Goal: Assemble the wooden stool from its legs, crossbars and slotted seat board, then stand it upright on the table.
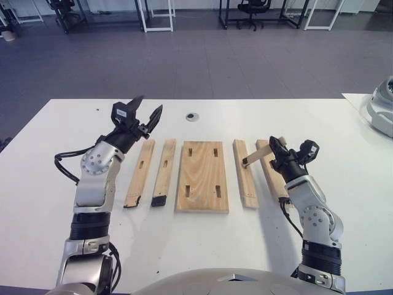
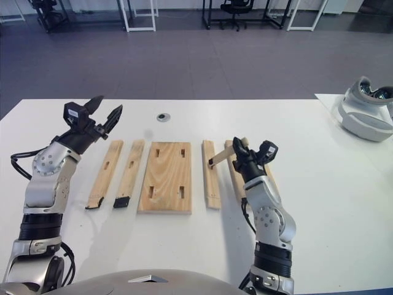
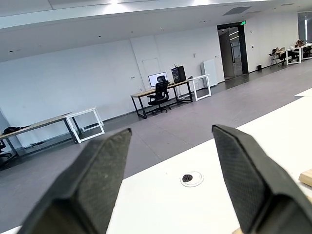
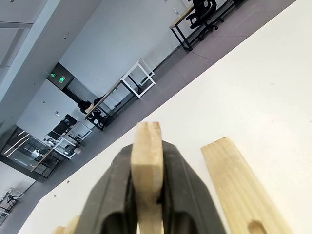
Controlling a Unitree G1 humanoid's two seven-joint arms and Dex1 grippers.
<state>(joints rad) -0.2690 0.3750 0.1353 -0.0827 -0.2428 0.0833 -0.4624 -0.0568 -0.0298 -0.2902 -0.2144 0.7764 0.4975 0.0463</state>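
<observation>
The slotted seat board (image 1: 201, 175) lies flat in the middle of the white table (image 1: 61, 184). Two legs (image 1: 140, 172) (image 1: 164, 172) with dark near ends lie to its left, and two more legs (image 1: 245, 173) (image 1: 272, 171) to its right. My left gripper (image 1: 149, 106) hangs open above the far end of the left legs, holding nothing; its fingers (image 3: 243, 170) stand wide apart. My right gripper (image 1: 276, 149) is shut on a short crossbar (image 1: 255, 158), held tilted above the right pair of legs. The crossbar (image 4: 146, 170) sits clamped between the pads, beside one leg (image 4: 241, 187).
A round cable grommet (image 1: 193, 116) sits in the table beyond the seat board. A white headset (image 2: 367, 115) rests on a neighbouring table at the far right. Open floor with desks and chairs lies behind.
</observation>
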